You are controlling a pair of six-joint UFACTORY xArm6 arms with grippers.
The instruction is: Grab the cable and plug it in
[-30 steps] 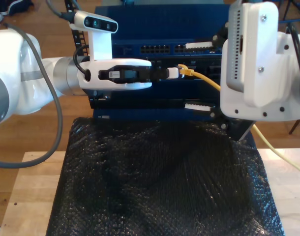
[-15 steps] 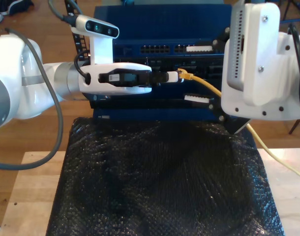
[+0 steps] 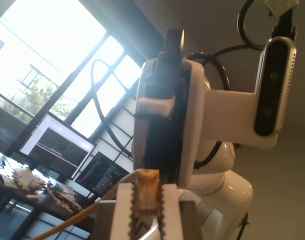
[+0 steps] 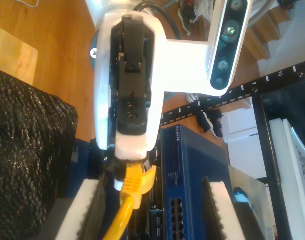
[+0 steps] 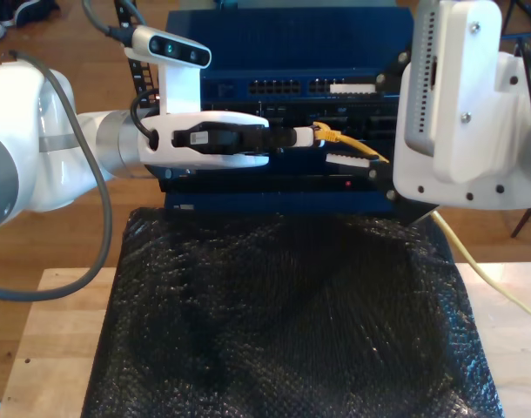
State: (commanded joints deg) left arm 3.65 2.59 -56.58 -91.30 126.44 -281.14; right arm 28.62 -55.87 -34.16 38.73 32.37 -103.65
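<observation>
The cable (image 5: 474,266) is pale yellow and runs from the exterior view's right up to its plug (image 5: 328,133). The plug is held in front of the blue network switch (image 5: 283,52). My first gripper (image 5: 313,135), on the arm from the exterior view's left, is shut on the plug's orange-yellow boot (image 3: 147,187). My second gripper (image 5: 348,124), on the big arm at the exterior view's right, is open. Its white pads (image 4: 87,210) stand on either side of the cable (image 4: 123,215), just behind the boot (image 4: 132,182), without touching it.
The switch's port rows (image 5: 274,87) sit in a black rack behind the grippers. A black bubble-wrap mat (image 5: 283,313) covers the wooden table (image 5: 57,348) in front. A thick grey arm cable loops at the exterior view's left.
My second gripper's lower pad has risen toward the cable, so the gap between its pads is narrower. My first gripper still holds the plug in nearly the same place.
</observation>
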